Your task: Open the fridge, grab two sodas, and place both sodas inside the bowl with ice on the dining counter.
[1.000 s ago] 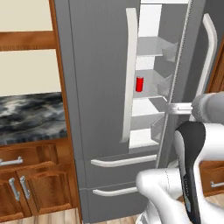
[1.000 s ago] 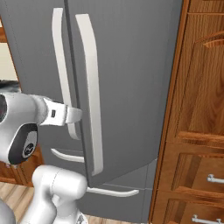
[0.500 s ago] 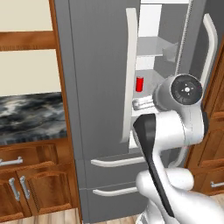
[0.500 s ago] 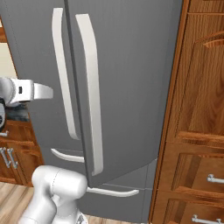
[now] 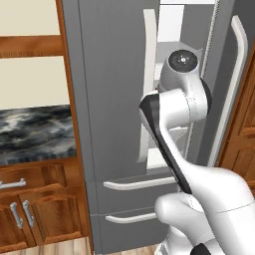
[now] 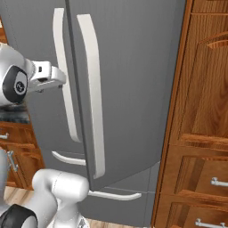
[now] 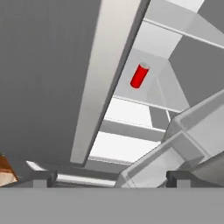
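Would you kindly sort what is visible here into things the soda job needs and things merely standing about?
Belongs to the job:
- fridge, right door ajar
- pincer, open, holding nothing
- red can on a fridge shelf

Standing about:
- wooden cabinets
- marbled countertop

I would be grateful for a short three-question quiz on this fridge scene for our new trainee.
1. True or false: the fridge stands partly open, with white shelves showing in the gap between its doors.
2. In the hand view, what colour is the can on the shelf? A) black B) red C) green
3. Fill in: the gripper is ____, with nothing between its fingertips.

Key: 1 true. 2 B. 3 open.
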Tool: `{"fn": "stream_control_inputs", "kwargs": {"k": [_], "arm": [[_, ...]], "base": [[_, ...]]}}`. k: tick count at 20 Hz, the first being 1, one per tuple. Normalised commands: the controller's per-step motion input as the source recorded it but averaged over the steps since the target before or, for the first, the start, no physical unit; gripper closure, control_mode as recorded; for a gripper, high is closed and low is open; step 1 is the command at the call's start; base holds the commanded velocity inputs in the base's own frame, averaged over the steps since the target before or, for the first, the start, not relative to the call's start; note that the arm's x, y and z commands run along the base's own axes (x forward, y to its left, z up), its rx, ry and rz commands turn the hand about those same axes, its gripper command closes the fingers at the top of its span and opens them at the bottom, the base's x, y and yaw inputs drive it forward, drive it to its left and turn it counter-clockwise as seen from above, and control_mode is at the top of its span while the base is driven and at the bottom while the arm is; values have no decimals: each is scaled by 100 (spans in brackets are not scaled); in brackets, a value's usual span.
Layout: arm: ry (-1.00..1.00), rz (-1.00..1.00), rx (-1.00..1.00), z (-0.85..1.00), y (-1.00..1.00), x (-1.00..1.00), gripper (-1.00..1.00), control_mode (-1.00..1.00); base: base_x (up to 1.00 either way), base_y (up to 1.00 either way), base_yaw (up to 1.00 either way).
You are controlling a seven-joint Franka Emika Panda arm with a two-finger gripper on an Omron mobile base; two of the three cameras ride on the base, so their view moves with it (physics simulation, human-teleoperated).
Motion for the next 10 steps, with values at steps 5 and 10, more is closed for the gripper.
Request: {"fn": "stream_control_inputs", "kwargs": {"k": [5,10], "arm": [[2,8,-10,-42,0,43,-100,-100],[-3,6,-14,-36,-9,11,-100,-100]], "base": [[0,0,0],[0,0,0]]}}
